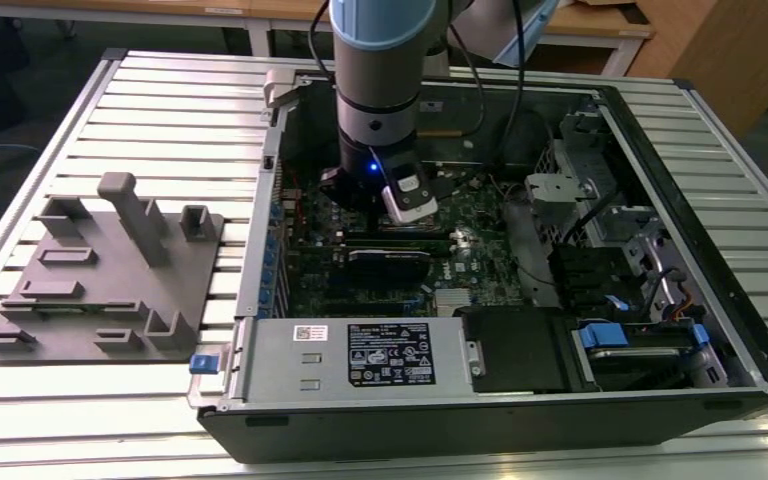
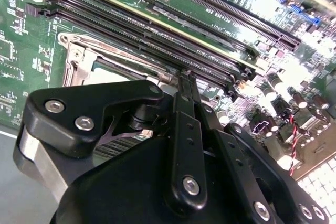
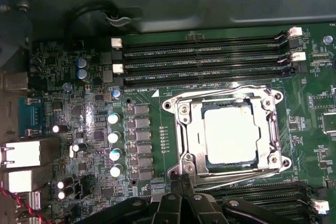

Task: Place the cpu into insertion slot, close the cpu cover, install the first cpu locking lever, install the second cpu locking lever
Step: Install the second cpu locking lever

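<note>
First wrist view gives us the small flat square cpu with a dull silver-grey metal top (image 3: 230,136) lying flat and face up inside the square insertion slot with a silvery rim (image 3: 179,129), set in the green circuit board (image 3: 152,145). Being square, the chip has no long axis; its edges run parallel to the long black memory slots (image 3: 202,56) beside the socket. We see the thin silvery square cpu cover frame (image 3: 265,100) lying down around the chip, whose top shows through the frame's central opening, bright with glare.

We see the black gripper (image 3: 181,178) right at the socket's edge, fingers drawn together to a narrow point; whether they pinch anything, we cannot tell. In the exterior view the gripper (image 1: 408,208) reaches down into the open black computer case (image 1: 704,330), left of its centre.
</note>
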`<state>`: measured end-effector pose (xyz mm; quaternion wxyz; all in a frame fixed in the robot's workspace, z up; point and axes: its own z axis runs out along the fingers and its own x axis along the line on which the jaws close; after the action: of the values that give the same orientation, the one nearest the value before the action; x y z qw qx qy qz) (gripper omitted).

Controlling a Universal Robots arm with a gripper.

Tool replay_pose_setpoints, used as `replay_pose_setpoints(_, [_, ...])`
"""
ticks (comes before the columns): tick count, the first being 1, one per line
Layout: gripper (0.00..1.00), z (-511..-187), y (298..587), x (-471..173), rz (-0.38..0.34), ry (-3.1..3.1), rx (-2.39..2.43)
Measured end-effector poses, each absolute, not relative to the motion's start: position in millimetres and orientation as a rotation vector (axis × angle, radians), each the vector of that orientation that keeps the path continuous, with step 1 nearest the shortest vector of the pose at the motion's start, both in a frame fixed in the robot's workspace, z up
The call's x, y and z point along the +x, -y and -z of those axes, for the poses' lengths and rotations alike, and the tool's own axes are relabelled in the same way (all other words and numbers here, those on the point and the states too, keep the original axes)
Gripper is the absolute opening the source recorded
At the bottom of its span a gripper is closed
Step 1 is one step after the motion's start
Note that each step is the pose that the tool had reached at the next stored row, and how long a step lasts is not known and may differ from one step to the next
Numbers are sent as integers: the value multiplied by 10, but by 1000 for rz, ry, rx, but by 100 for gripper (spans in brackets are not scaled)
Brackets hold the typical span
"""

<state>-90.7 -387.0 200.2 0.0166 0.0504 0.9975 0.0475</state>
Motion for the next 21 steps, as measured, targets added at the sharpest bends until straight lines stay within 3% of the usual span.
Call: replay_pose_setpoints(21, [11, -2004, 3903, -908, -160, -3101, 157])
